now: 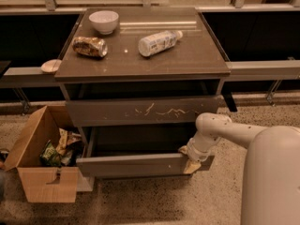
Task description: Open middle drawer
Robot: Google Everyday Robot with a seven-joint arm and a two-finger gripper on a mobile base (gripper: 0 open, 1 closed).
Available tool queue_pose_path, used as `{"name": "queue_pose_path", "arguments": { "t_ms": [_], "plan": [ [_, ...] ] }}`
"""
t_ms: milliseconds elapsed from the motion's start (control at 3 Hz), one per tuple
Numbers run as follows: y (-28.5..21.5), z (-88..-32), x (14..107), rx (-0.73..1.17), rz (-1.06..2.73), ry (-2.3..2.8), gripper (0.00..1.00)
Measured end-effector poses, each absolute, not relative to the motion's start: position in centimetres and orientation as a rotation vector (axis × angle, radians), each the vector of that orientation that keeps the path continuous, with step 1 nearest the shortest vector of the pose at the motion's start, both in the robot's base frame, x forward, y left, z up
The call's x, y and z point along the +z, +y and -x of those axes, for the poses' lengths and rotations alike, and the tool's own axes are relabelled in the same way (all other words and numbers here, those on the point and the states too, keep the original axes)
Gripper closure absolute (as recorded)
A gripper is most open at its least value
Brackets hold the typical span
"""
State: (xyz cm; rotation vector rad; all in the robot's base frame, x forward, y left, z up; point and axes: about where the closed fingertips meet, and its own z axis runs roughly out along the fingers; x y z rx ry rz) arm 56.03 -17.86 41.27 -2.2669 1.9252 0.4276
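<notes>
The middle drawer (pixel 136 165) is judged partly opened; a further straight pull is required from the end effector (pixel 190 157) at its right edge, whose grip cannot be told.

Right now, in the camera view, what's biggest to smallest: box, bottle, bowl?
The cardboard box
bottle
bowl; the last two look close, the bowl being farther back.
The gripper is at the middle drawer's right end.
</notes>
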Motion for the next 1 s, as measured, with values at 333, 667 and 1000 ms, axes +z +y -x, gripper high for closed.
{"name": "queue_pose_path", "arguments": {
  "t_ms": [333,667,1000],
  "plan": [
    [-18.35,-55.42,41.33,0.421,2.282,1.912,0.83],
    [-18.34,-55.42,41.33,0.421,2.282,1.912,0.83],
    [-18.34,-55.42,41.32,0.421,2.282,1.912,0.58]
  ]
}}
